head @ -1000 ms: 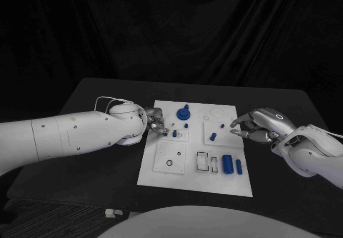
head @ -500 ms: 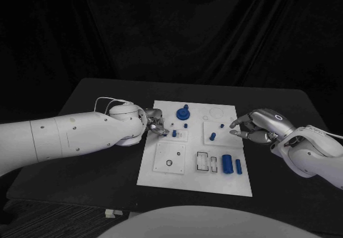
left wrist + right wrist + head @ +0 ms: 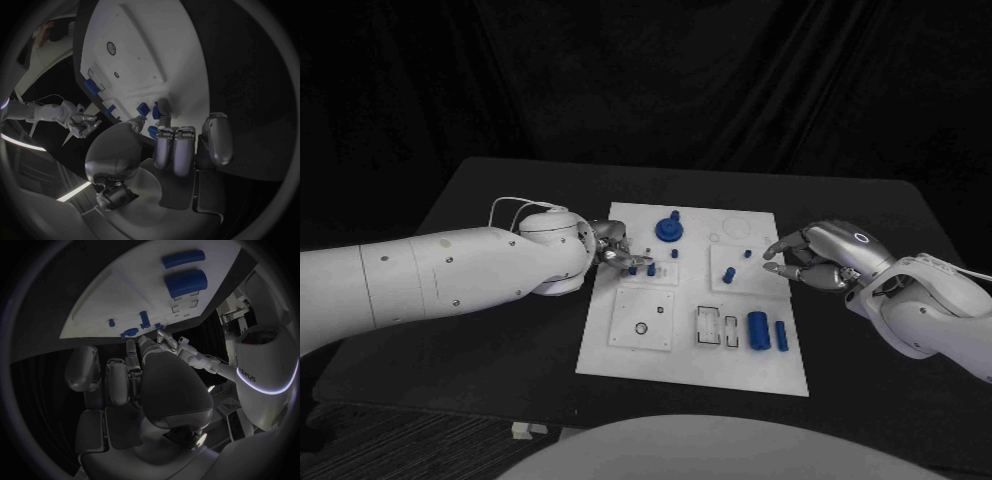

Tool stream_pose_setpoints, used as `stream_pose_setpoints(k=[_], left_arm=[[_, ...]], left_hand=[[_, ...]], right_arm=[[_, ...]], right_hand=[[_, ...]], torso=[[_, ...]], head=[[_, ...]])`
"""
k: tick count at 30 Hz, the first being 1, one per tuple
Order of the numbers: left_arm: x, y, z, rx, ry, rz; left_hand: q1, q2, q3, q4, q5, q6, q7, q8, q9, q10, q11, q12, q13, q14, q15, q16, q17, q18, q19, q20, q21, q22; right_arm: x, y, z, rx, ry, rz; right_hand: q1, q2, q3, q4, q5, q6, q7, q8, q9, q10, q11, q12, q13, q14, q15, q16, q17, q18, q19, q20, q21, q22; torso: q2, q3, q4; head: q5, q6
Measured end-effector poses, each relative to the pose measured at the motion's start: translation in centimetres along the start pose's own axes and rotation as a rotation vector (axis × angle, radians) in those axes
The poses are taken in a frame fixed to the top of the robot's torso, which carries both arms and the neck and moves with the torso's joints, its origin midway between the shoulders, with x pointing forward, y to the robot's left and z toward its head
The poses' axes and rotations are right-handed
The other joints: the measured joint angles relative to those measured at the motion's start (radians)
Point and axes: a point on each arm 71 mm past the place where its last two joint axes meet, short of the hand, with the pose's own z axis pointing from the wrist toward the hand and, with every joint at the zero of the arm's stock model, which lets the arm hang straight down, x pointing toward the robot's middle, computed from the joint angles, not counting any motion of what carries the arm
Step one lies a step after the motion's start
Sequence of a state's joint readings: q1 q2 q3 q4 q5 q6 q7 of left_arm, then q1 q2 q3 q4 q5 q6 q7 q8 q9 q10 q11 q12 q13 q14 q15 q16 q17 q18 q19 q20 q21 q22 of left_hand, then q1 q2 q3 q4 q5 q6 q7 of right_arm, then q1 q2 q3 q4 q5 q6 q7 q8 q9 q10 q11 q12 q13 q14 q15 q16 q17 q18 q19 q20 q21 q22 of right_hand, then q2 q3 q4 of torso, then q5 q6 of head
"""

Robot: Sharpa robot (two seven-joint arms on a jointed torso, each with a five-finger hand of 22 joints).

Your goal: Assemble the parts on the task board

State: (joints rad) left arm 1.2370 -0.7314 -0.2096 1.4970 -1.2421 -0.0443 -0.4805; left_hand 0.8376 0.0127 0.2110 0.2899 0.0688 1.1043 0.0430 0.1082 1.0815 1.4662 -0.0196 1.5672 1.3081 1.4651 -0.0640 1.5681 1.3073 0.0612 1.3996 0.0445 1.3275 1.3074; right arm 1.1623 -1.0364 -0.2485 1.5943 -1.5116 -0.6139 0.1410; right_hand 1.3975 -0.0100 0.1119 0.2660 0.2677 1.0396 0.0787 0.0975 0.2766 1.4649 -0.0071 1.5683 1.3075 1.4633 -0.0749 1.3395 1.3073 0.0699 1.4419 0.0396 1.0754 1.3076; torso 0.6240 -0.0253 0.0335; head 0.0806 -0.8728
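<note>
— Any markings or writing to record?

— None legible on the task board or its parts. Lettering shows on the robot's body in the right wrist view, too small to read with confidence.

— Count of items?

— One white rectangular board, lying at the middle of the black table. On it, in the head view: a round blue gear-like part with an upright stem near the far edge; a small blue peg by the left hand's fingertips; another small blue piece just beyond it; a short blue peg on a raised white square; a large blue cylinder and a slim blue bar side by side near the board's right edge. One raised white square sits on the near-left portion, bearing a small dark ring.

— State of the hands?

— The left hand hovers over the board's left edge, its fingers curled in above a small blue part. It does not grip that part. The right hand hovers at the board's right edge, fingers bent and apart; I cannot tell whether they hold anything.
</note>
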Motion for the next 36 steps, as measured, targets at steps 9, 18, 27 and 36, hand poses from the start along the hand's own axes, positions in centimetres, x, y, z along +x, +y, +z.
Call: stream_pose_setpoints(k=[9,18,27,36], left_arm=[[-0.01,0.13,-0.01,0.001,-0.001,-0.003],[-0.06,0.45,0.07,0.005,-0.011,-0.01],[-0.08,0.63,0.11,0.014,-0.008,-0.032],[0.09,0.68,0.03,0.032,-0.004,-0.048]], left_hand=[[-0.103,0.056,-0.116,0.005,-0.006,-0.004,0.004,0.001,-0.003,0.0,0.0,0.0,0.0,0.0,0.0,0.0,0.0,0.0,0.004,0.004,0.0,0.0],[-0.111,0.163,-0.195,0.004,0.15,-0.013,0.005,0.043,0.068,0.0,0.0,0.0,0.0,0.0,0.0,0.0,0.0,0.0,0.004,0.004,-0.004,0.0],[-0.062,0.214,-0.207,0.005,0.281,-0.026,0.004,0.054,0.096,0.0,0.0,0.0,0.0,0.0,0.0,0.0,0.0,0.0,0.0,0.007,-0.012,0.0],[0.003,0.222,-0.192,0.0,0.351,-0.025,0.003,0.063,0.107,0.0,0.0,0.0,0.0,0.0,0.0,0.0,0.0,0.0,0.0,0.007,-0.012,0.0]], right_arm=[[0.03,-0.01,0.01,0.001,0.001,0.0],[0.06,0.0,0.04,0.001,0.002,0.0],[0.08,-0.02,0.05,0.003,0.002,0.0],[0.08,-0.05,0.05,0.007,0.003,0.0]], right_hand=[[0.008,0.0,0.007,-0.007,0.033,0.004,0.004,-0.004,0.0,0.0,0.0,0.0,0.0,0.0,0.0,0.0,0.0,0.0,0.0,0.0,0.0,0.0],[0.011,0.002,0.012,-0.012,0.052,0.004,0.004,-0.004,0.0,0.0,0.0,0.0,0.0,0.0,0.0,0.0,0.0,0.0,0.0,0.0,-0.003,0.0],[0.013,0.005,0.012,-0.012,0.057,0.004,0.004,-0.007,-0.001,0.0,0.0,0.0,0.0,0.0,0.0,0.0,0.0,0.0,0.0,0.0,-0.003,0.0],[0.013,0.005,0.015,-0.015,0.062,0.004,0.004,-0.007,-0.001,0.0,0.0,0.0,0.0,0.0,0.0,0.0,0.0,0.0,0.0,0.0,-0.008,0.0]], torso=[[0.0,-0.0001,0.0006],[0.0,-0.0007,0.0001],[0.0,-0.0001,0.0001],[0.0,0.0003,0.0005]], head=[[0.001,0.0],[0.001,0.0],[0.0,0.0],[-0.002,0.0]])
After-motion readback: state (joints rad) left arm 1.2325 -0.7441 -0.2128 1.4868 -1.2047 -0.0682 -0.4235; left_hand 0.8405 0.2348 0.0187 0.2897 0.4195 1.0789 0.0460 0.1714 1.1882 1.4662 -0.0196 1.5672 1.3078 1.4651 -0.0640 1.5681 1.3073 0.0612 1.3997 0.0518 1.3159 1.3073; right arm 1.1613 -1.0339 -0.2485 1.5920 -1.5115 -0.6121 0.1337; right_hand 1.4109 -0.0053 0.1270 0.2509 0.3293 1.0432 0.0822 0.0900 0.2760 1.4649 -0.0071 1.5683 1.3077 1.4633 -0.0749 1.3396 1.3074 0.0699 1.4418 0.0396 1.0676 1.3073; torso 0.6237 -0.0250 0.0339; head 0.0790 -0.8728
